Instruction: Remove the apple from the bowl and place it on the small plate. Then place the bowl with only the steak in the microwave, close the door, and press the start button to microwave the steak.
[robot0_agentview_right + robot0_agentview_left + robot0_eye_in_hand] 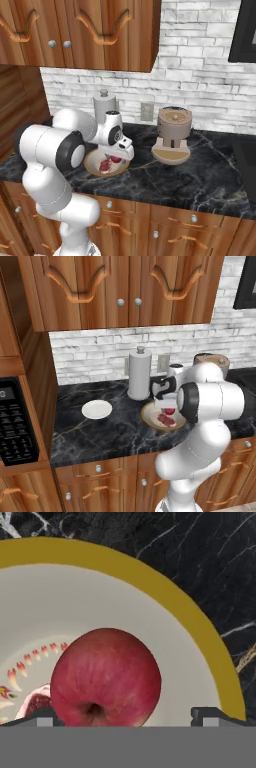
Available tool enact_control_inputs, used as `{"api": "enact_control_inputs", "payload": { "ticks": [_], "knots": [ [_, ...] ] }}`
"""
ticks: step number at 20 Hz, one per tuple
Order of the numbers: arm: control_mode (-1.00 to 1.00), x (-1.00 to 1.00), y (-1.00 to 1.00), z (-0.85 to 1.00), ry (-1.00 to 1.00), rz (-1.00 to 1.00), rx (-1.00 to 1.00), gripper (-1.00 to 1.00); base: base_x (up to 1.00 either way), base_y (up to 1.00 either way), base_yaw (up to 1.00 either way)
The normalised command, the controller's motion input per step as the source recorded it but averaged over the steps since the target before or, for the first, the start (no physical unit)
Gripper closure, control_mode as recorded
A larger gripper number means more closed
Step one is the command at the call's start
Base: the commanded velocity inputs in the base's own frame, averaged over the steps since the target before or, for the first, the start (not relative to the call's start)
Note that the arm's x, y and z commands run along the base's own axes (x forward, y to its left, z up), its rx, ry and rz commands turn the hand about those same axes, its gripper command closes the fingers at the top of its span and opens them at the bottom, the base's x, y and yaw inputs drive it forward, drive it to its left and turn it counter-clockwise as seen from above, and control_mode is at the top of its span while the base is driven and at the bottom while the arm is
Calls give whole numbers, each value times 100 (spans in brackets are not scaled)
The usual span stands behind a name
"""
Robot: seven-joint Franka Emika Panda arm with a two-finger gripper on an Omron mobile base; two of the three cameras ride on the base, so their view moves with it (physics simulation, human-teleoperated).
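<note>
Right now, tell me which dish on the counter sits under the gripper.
The yellow-rimmed bowl holding apple and steak; the small white plate lies apart, bare.

Dark marble counter carries a small white plate toward its left part, well apart from the bowl. Bowl sits near the front edge, holding steak and apple. Gripper hangs directly over the bowl. Paper towel roll stands upright behind it.
</note>
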Motion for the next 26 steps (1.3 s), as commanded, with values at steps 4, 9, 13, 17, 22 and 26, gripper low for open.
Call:
{"api": "enact_control_inputs", "payload": {
  "ticks": [4,9,13,17,22,26],
  "knots": [
    [-100,24,0,-1,1,0,0,-100,0,0,0],
    [-100,18,1,-12,2,0,0,-100,0,0,0],
    [-100,0,17,-24,2,0,0,100,0,0,0],
    [-100,-1,2,-3,0,0,0,100,0,0,0],
    [-100,-30,9,56,-10,-2,0,100,0,0,0],
    [-100,-82,35,95,-16,0,0,100,0,0,0]
  ]
}}
